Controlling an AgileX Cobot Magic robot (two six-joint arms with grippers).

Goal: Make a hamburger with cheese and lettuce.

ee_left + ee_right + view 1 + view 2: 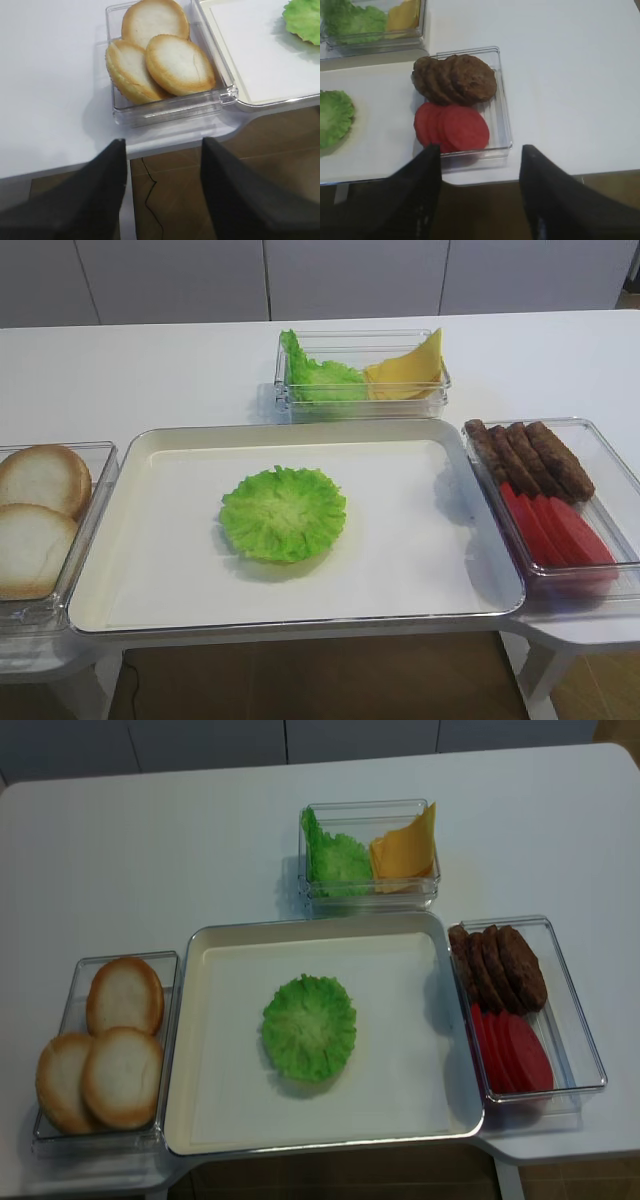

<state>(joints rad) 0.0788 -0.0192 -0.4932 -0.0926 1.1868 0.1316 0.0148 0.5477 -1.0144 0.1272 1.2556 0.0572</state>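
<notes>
A ruffled green lettuce leaf [284,513] [309,1027] lies alone in the middle of the white tray [150,570]; anything under it is hidden. Three hamburger bun halves [172,65] [124,995] lie in a clear box left of the tray. Yellow cheese slices [410,368] [404,848] lean beside more lettuce [315,375] in the clear box behind the tray. My left gripper [163,141] hangs open and empty off the table's front edge, short of the bun box. My right gripper [480,146] is open and empty, just short of the right-hand box. Neither gripper appears in the high views.
A clear box [585,1050] right of the tray holds several brown patties [530,455] [455,79] and red slices [555,530] [452,127]. The white table's front edge [165,145] runs just ahead of both grippers, with brown floor below.
</notes>
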